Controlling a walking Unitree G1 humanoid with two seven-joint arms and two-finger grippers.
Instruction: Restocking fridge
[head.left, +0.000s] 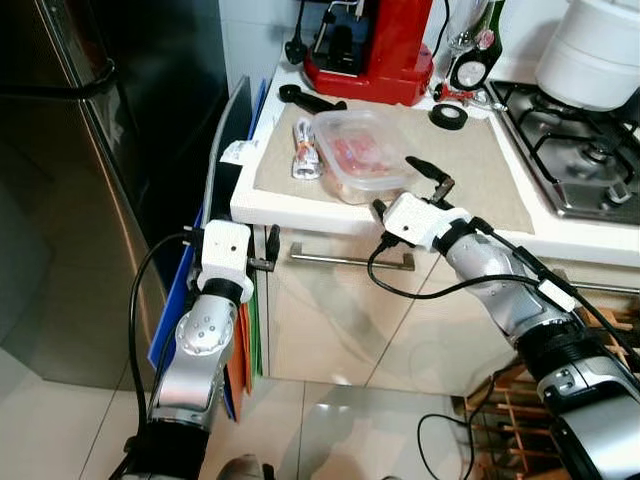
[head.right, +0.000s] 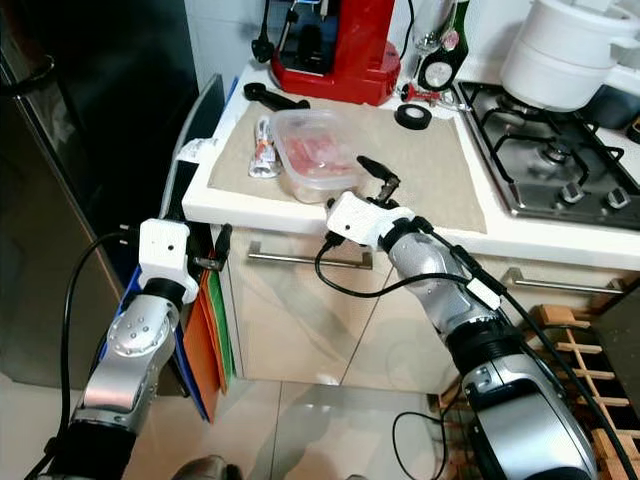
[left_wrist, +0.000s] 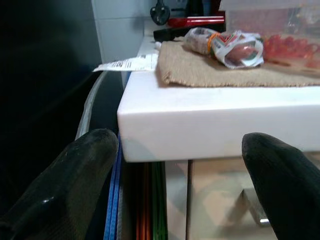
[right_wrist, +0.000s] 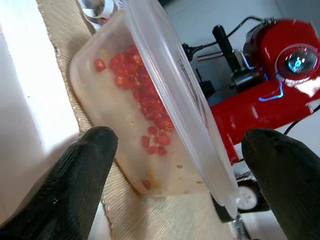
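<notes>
My right gripper (head.left: 412, 186) gapes wide at the clear lidded container (head.left: 362, 152) of red pieces. My left gripper (head.right: 217, 250) hangs open below the counter edge (left_wrist: 210, 120).

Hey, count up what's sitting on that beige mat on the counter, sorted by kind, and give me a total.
Clear plastic container with red food: 1
Wrapped food packet: 1
Roll of black tape: 1
Black scoop-like utensil: 1
Total: 4
The right gripper is at the container's near side, jaws open.
</notes>
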